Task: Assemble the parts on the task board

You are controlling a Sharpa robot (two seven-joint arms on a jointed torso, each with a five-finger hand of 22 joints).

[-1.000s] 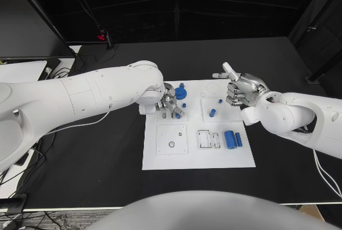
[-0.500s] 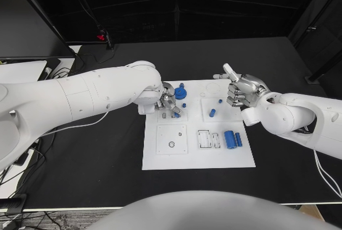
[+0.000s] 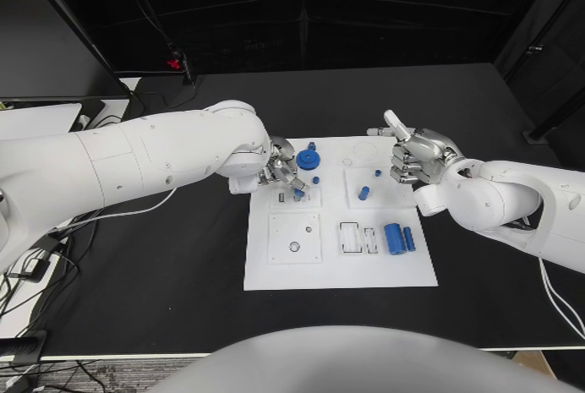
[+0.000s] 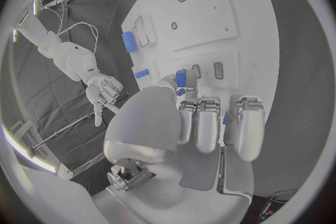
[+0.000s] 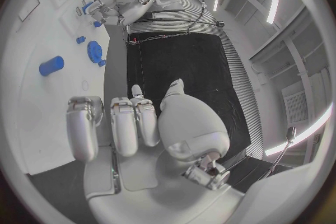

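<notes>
Looking down from the head view, the left hand (image 3: 283, 171) pinches a small blue part (image 3: 298, 192) over the white task board (image 3: 339, 266) on the black table (image 3: 159, 258); it looks light, rigid, slick, best gripped by its sides.

At the left wrist, that blue part (image 4: 181, 78) sits at the fingertips.

At the right wrist, the right hand (image 5: 122, 123) is curled, holding nothing.

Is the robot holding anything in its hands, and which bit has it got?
The left hand pinches a small blue part by one end. The right hand holds nothing, its fingers curled in.
</notes>
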